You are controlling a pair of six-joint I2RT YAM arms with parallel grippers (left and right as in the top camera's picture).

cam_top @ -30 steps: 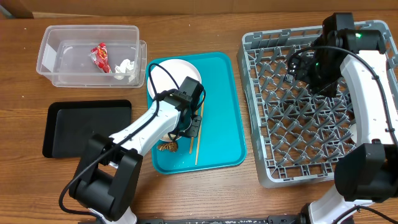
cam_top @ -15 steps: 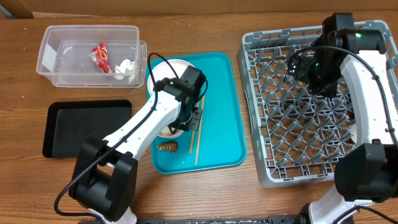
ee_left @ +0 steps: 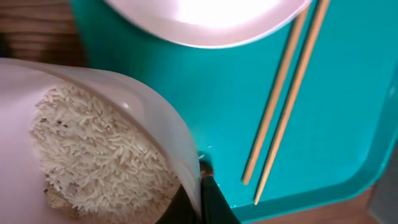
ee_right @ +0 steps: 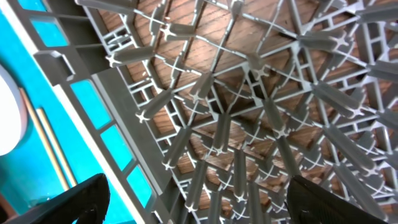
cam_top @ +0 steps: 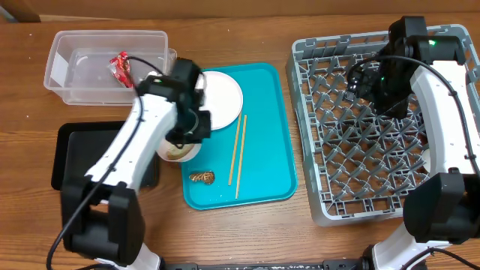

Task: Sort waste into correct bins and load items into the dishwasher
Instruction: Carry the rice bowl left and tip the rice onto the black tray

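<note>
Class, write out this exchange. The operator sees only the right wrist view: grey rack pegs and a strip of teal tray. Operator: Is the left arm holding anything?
Observer: Yes. The left gripper is shut on the rim of a round white bowl with loose white rice inside.
Operator: Where is that bowl?
Observer: Over the left edge of the teal plastic tray, on the side toward the shallow black rectangular tray.
Operator: Any waste binned?
Observer: A red crinkled snack wrapper lies in the clear rectangular plastic tub.
</note>
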